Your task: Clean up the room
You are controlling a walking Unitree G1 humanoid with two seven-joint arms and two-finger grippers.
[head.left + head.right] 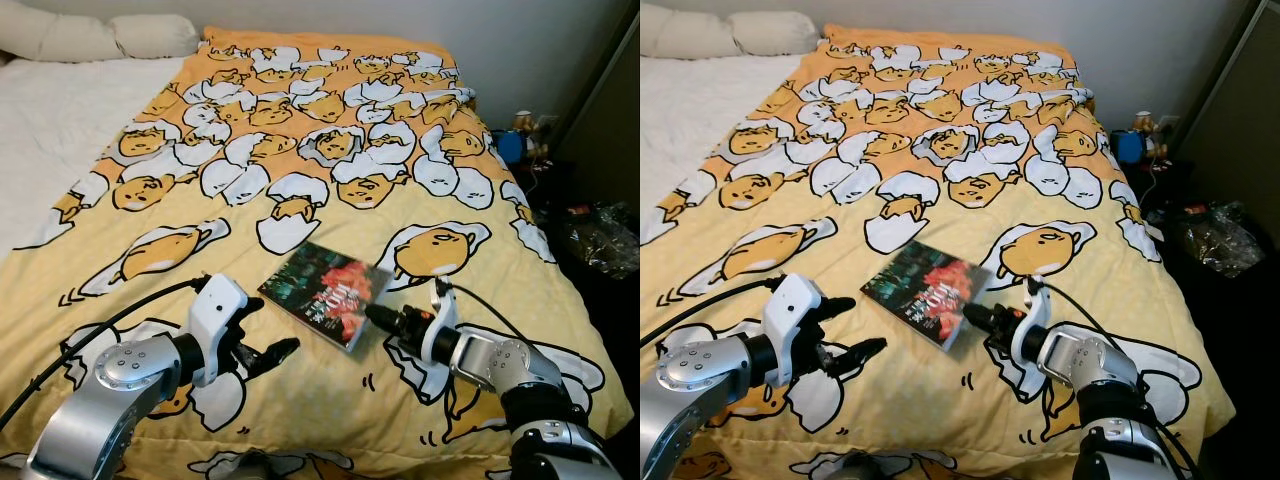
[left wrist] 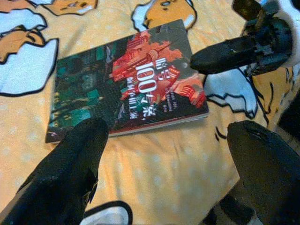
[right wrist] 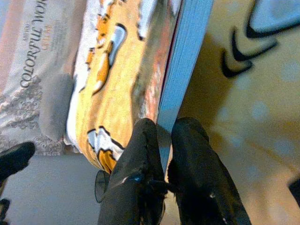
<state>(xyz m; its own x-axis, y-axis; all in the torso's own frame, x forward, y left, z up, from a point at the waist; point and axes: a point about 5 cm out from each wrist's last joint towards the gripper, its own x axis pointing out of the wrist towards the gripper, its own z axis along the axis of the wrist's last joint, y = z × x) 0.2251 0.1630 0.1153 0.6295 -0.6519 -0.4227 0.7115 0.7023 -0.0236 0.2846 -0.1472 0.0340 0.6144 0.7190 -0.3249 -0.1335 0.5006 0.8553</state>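
Book: a thin paperback with a dark green and red cover and white lettering (image 1: pixel 326 294) lies on the bedspread with its right edge raised, between my two grippers, nearer my right one.
Right gripper: my right gripper (image 1: pixel 378 317) is at the middle of the book's right edge; in the right wrist view my two black fingers (image 3: pixel 140 154) sit either side of the book's page edge (image 3: pixel 180 70), drawn almost together and pinching it.
Left gripper: my left gripper (image 1: pixel 268 334) hovers just left of and a little nearer to me than the book, apart from it; in the left wrist view its fingers (image 2: pixel 70 164) are spread wide and hold nothing, with the book lying beyond them.
Bedspread: a yellow quilt printed with cartoon egg figures in white and orange (image 1: pixel 350 130) covers the right part of the bed and carries the book.
Sheet: a plain white sheet (image 1: pixel 50 110) shows on the left part of the bed, with pale pillows (image 1: pixel 100 35) at the head.
Bedside: a small dark stand with a blue object and other small items (image 1: pixel 515 140) is beside the bed's far right corner.
Floor: a crumpled clear plastic bag (image 1: pixel 600 235) lies on the dark floor right of the bed.
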